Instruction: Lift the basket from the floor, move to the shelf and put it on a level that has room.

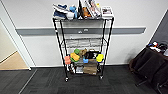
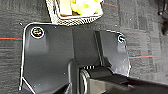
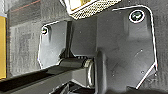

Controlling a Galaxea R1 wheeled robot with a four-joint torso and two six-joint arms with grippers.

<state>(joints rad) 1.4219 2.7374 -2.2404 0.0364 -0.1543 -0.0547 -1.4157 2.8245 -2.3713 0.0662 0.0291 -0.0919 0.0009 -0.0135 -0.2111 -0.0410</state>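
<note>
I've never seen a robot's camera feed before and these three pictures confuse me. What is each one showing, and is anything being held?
They come from one wheeled robot with two arms. The head camera looks forward and down at a shelf standing on dark floor against a wall. Its top tier carries books and other items, a lower tier colourful blocks, and the level between them looks bare. The other two pictures come from cameras on the wrists, pointing down at the carpet. The big dark plate in each is part of the robot. Past it, both show the basket, with something yellowish inside. Whether it is held can't be told.
</note>
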